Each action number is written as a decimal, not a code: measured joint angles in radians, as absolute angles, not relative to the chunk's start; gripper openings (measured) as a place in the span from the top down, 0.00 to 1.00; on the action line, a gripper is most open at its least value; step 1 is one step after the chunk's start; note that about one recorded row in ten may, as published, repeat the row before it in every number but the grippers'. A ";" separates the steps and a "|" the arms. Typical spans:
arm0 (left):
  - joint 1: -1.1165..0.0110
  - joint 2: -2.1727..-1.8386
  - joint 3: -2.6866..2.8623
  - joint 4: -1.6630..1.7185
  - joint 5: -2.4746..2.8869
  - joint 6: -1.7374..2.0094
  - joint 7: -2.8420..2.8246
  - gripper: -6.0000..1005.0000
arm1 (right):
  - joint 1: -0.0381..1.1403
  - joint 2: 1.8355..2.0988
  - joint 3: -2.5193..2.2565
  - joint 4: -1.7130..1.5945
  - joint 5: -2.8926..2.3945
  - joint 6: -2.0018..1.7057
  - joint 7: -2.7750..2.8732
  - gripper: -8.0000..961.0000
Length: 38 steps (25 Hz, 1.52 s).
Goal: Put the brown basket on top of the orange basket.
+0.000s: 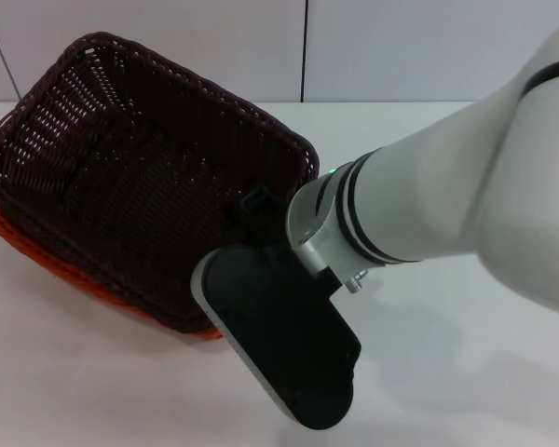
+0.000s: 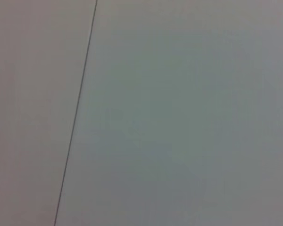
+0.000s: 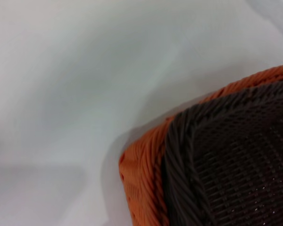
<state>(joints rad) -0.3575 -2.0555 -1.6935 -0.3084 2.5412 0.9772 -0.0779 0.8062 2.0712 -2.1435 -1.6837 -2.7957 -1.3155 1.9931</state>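
Observation:
The brown basket (image 1: 140,177) rests on top of the orange basket (image 1: 37,250), nested inside it, at the left of the white table. Only a strip of the orange rim shows along the near-left side. In the right wrist view a corner of the brown basket (image 3: 236,160) lies inside the orange basket's corner (image 3: 141,179). My right gripper (image 1: 252,219) reaches over the brown basket's near-right rim, and its black body hides that part of the rim. The left gripper is out of view.
The white table (image 1: 93,391) spreads in front of and to the right of the baskets. A pale wall with a dark vertical seam (image 1: 305,51) stands behind. The left wrist view shows only a pale panel with a thin seam (image 2: 78,113).

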 joint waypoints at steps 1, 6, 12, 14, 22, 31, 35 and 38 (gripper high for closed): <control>-0.358 -2.055 -1.693 -0.308 2.540 0.977 -0.078 0.19 | 0.806 2.071 -2.143 -1.684 -2.796 -1.316 1.993 0.36; -0.356 -2.055 -1.693 -0.309 2.537 0.977 -0.078 0.19 | 0.764 2.065 -2.141 -1.749 -2.809 -1.328 2.008 0.33; -0.350 -2.054 -1.715 -0.310 2.543 0.980 -0.077 0.19 | 0.700 2.057 -2.138 -1.839 -2.863 -1.329 2.039 0.32; -0.351 -2.054 -1.719 -0.310 2.543 0.982 -0.077 0.19 | 0.660 2.057 -2.118 -1.899 -2.888 -1.320 2.048 0.32; -0.347 -2.054 -1.716 -0.310 2.544 0.989 -0.077 0.19 | 0.495 2.059 -1.952 -1.944 -2.919 -1.072 2.046 0.32; -0.347 -2.052 -1.734 -0.310 2.544 0.999 -0.077 0.19 | 0.220 2.084 -1.877 -1.670 -2.906 -0.192 2.056 0.32; -0.350 -2.052 -1.744 -0.310 2.547 1.006 -0.077 0.19 | 0.154 2.083 -1.872 -1.541 -2.747 0.195 2.083 0.32; -0.353 -2.054 -1.745 -0.308 2.547 1.011 -0.077 0.19 | 0.166 2.080 -1.887 -1.391 -2.604 0.386 2.092 0.32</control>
